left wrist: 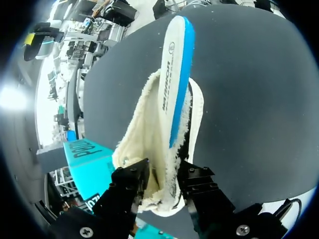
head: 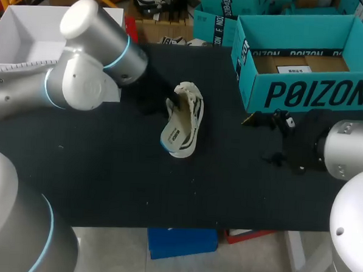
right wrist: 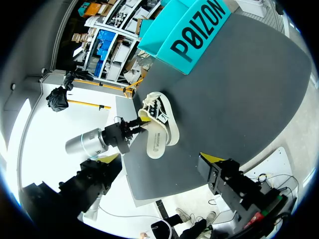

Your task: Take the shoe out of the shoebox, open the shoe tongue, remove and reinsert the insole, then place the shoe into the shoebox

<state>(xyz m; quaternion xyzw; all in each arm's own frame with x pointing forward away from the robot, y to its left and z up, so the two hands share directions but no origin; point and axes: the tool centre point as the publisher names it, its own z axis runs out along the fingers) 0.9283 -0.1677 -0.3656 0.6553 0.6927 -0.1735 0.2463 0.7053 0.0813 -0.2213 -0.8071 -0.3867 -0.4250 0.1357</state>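
left gripper pinches fleecy edge of shoe; insole is partly out of shoe; shoe lies on table, apart from shoebox; advise a steady pull along the sole, so the shoe is not dragged.

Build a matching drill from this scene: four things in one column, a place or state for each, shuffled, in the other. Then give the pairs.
Things:
1. shoe
2. shoebox
3. left hand
4. right hand

Places and states:
A. just in front of the shoebox's front wall, apart from the shoe
B. clamped on the shoe's fleecy edge
C. open, at the far right corner of the table
D. in the middle of the table

Pairs: 1-D, 2-C, 3-B, 4-A
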